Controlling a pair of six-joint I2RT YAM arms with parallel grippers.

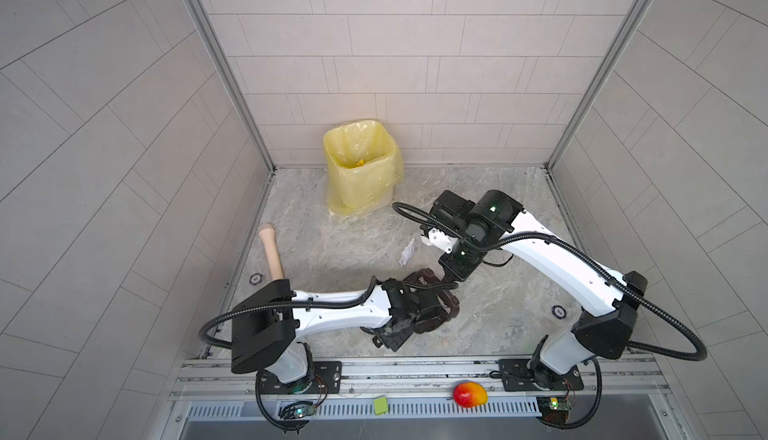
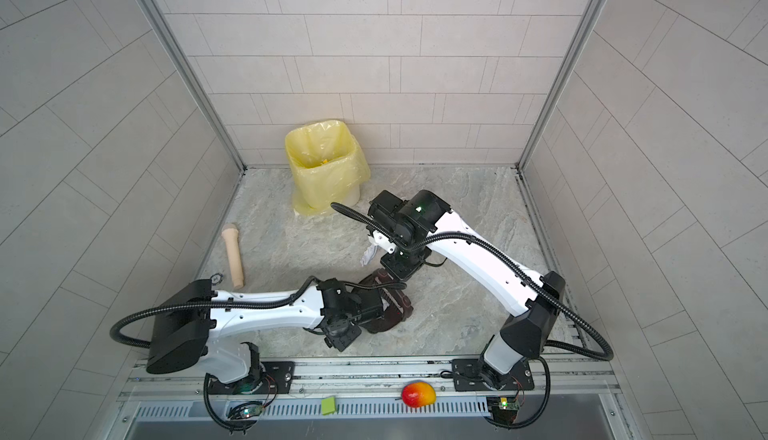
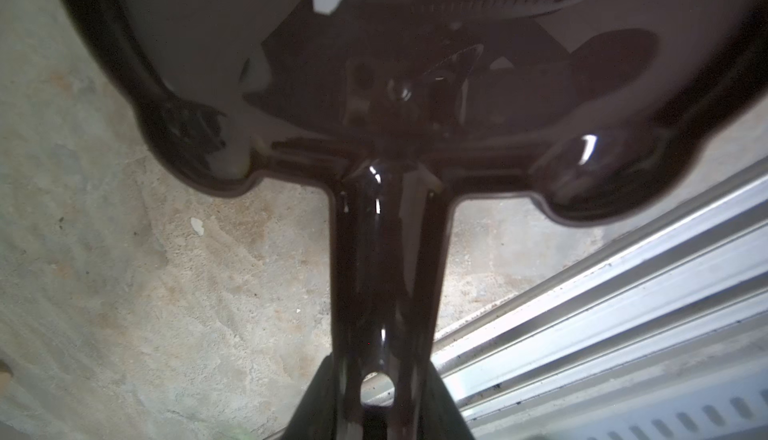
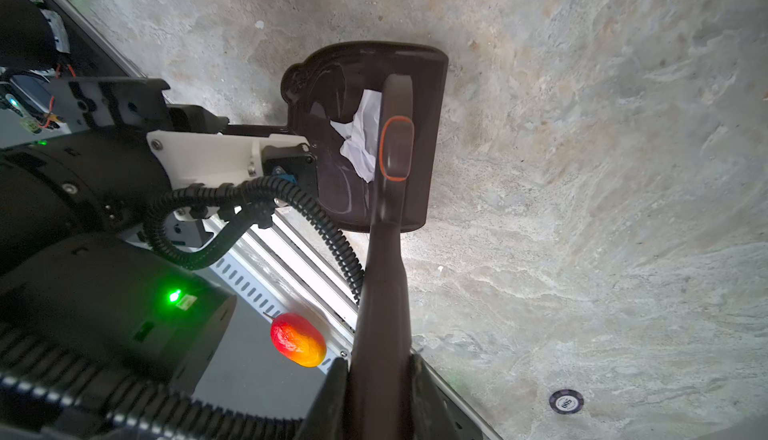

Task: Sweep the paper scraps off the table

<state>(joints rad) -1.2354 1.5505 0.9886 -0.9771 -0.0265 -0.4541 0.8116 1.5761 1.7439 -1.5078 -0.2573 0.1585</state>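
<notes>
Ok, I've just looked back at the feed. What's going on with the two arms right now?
The left gripper is shut on the handle of the dark dustpan, down at the table. The right gripper holds the brush, with its head over the pan. One white paper scrap lies in the pan. A second scrap lies loose on the table, towards the yellow-lined bin.

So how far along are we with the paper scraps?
Done: a yellow bit sits inside the yellow-bagged bin. In hand: left gripper holds the dark brown dustpan with one crumpled white paper scrap in it; right gripper holds the brown long-handled brush at the pan. Left: another white crumpled scrap on the grey marble table, then emptying the pan.
</notes>
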